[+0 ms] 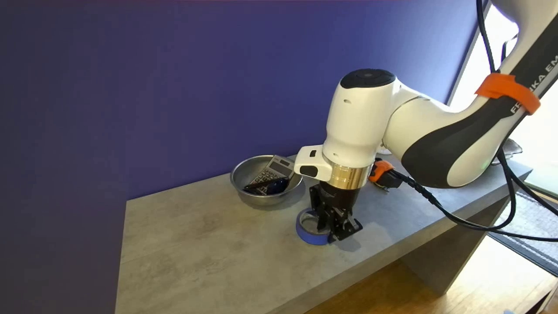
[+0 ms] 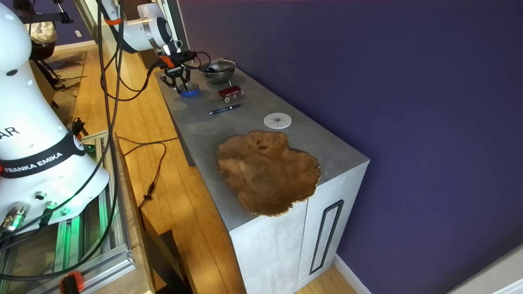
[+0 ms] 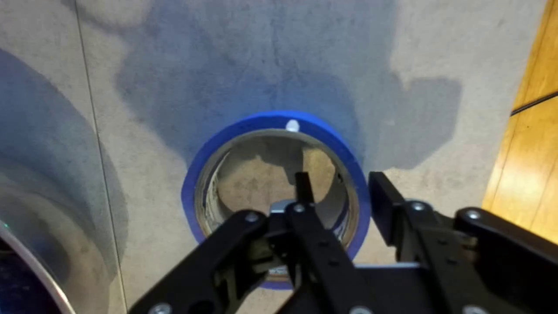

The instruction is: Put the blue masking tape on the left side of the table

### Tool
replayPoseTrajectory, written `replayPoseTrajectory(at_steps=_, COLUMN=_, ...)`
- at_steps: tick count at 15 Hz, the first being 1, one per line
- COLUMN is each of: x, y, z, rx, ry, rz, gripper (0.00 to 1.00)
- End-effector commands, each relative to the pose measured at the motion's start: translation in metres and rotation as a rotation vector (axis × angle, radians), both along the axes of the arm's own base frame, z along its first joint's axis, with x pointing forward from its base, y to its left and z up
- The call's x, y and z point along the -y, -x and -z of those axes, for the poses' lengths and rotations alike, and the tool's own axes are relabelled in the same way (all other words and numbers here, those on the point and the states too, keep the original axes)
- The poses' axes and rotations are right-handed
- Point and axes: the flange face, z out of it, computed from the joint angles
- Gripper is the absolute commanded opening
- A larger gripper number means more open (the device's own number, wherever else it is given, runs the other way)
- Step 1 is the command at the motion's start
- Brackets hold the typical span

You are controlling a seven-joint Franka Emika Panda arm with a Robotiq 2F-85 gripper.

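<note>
The blue masking tape (image 1: 310, 238) lies flat on the grey table (image 1: 196, 244) as a ring. It also shows in an exterior view (image 2: 190, 93) and in the wrist view (image 3: 261, 122). My gripper (image 3: 338, 183) is low over the tape with its fingers apart. One finger is over the ring's hole and the other is just outside its rim, so the tape wall lies between them. A gap shows between the inner finger and the wall; whether the outer finger touches the rim I cannot tell. The gripper also shows in both exterior views (image 1: 327, 234) (image 2: 182, 88), partly covering the tape.
A metal bowl (image 1: 257, 199) with a calculator and dark items stands close beside the tape, near the purple wall. A small red wagon (image 2: 230, 92), a pen (image 2: 224, 109), a white disc (image 2: 278, 121) and a brown wooden slab (image 2: 267, 171) lie further along the table.
</note>
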Motion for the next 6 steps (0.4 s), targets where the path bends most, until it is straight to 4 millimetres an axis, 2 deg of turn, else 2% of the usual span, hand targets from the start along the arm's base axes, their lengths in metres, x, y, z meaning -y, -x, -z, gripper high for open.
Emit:
replayPoseTrajectory(at_steps=1, x=0.013, y=0.017, z=-0.039, rx=-0.043, ry=-0.043, rz=-0.076, gripper=0.72)
replayPoseTrajectory(at_steps=2, x=0.026, y=0.024, z=-0.051, rx=-0.040, ry=-0.078, rz=-0.098, gripper=0.78)
replayPoseTrajectory(at_steps=4, x=0.044, y=0.026, z=-0.065, rx=-0.024, ry=-0.197, rz=-0.130, gripper=0.92)
replayPoseTrajectory(at_steps=5, x=0.014, y=0.014, z=-0.048, rx=-0.030, ry=-0.134, rz=-0.100, gripper=1.00)
replayPoseTrajectory(at_steps=6, x=0.022, y=0.014, z=-0.055, rx=-0.026, ry=-0.148, rz=-0.103, gripper=0.83)
